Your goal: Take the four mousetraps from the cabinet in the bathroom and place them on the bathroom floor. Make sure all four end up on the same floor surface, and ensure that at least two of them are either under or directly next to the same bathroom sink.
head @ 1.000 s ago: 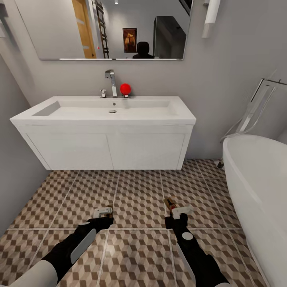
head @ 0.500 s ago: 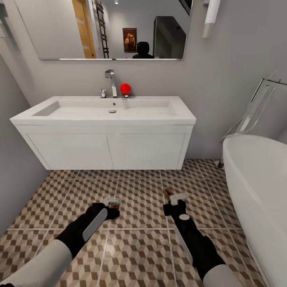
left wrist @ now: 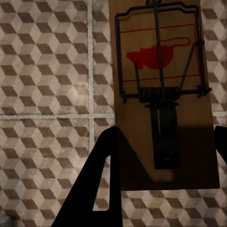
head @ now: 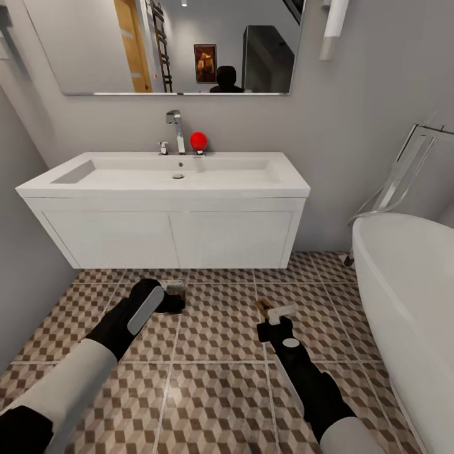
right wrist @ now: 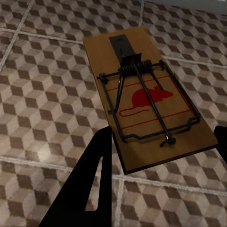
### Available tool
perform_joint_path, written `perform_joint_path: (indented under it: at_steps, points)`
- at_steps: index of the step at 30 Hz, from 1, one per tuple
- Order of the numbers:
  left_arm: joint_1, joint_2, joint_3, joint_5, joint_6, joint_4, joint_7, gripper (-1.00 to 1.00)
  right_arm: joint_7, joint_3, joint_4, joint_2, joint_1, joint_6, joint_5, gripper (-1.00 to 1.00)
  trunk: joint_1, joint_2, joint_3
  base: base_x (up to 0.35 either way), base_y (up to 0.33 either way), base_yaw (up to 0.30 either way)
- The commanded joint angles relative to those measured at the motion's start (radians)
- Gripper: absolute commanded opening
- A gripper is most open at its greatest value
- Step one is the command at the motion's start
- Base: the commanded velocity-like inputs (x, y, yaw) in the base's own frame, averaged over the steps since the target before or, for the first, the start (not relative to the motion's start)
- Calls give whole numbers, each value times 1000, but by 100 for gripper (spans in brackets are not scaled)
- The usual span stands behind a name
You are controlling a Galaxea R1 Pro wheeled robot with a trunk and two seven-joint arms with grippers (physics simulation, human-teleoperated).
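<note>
Head view shows our left tool (head: 171, 295) nearer the sink (head: 165, 189), low over the bathroom floor (head: 221, 384) just before its front edge, grasping a mousetrap (left wrist: 163, 99) whose long axis runs out along the fingers. Our right tool (head: 272, 313) sits further back from the sink, gripping a second mousetrap (right wrist: 146, 97) the same way. Both arms reach forward and down; the left trap, we judge, needs only lowering.

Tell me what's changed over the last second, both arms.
The left tool carried its mousetrap forward across the bathroom floor toward the sink. The right tool crept slightly forward, still holding its mousetrap. Nothing released; sink and view unchanged.
</note>
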Motion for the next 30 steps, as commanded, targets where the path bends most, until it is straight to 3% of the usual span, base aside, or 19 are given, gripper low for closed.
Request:
perform_joint_path:
  at_steps: [1,6,9,16,22,30]
  points:
    - [-20,1,-3,10,5,14,10,-100,-4,2,-1,1,-2,7,2,-100,0,0,-1,0,0,0]
    - [-60,2,-1,8,5,114,8,-100,-2,2,-1,22,-3,7,3,-100,0,0,-1,0,0,0]
    - [-64,4,-4,9,-12,125,4,-100,-2,3,-4,25,-3,6,3,-100,0,0,-1,0,0,0]
    - [-65,8,-13,10,-24,33,4,-100,-3,9,-45,24,-3,2,5,-100,0,0,-1,0,0,0]
    - [-65,12,-14,10,-25,20,7,-100,-7,12,-125,19,-3,-14,7,-100,0,0,-1,0,0,0]
    - [-65,12,-15,10,-24,19,8,-100,-8,12,-137,19,-3,-16,7,-100,11,-21,-10,0,0,0]
